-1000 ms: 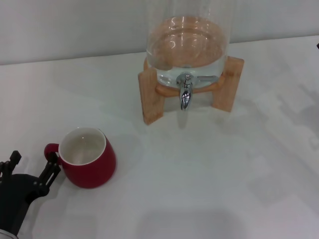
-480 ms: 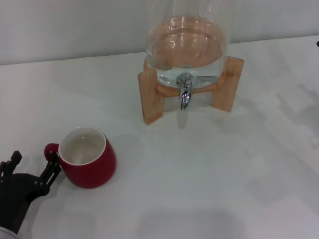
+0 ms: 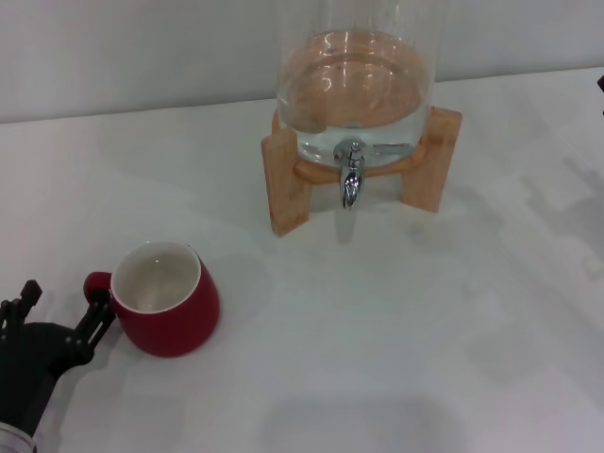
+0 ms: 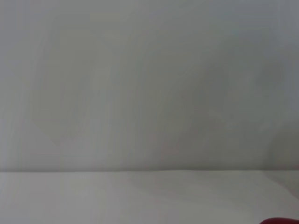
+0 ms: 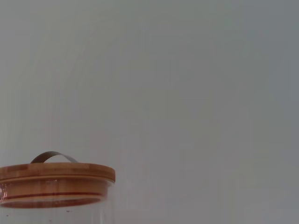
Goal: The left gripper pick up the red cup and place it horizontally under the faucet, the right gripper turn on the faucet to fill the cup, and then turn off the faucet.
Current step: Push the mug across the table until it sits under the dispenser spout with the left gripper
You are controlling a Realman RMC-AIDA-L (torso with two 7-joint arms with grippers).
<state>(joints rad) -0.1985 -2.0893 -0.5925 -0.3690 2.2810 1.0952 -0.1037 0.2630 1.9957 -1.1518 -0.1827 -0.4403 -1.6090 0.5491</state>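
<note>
The red cup [image 3: 166,298] stands upright on the white table [image 3: 396,321] at the near left, its off-white inside showing and its small handle [image 3: 94,283] turned toward my left gripper [image 3: 64,302]. That black claw is open. One fingertip [image 3: 98,315] lies just beside the handle, and nothing sits between the fingers. A red sliver of the cup [image 4: 280,221] shows in the left wrist view. The chrome faucet [image 3: 351,179] hangs at the front of the glass jar, spout down, far from the cup. Only a dark sliver of my right gripper [image 3: 601,83] shows at the right edge.
The glass water jar [image 3: 354,90] rests on a wooden stand [image 3: 288,184] at the back centre, its two legs flanking the faucet. The right wrist view shows the jar's wooden lid [image 5: 56,175] with a metal handle. A pale wall runs behind the table.
My left gripper has shifted very slightly beside the cup's handle. The cup, the jar and the faucet have not moved.
</note>
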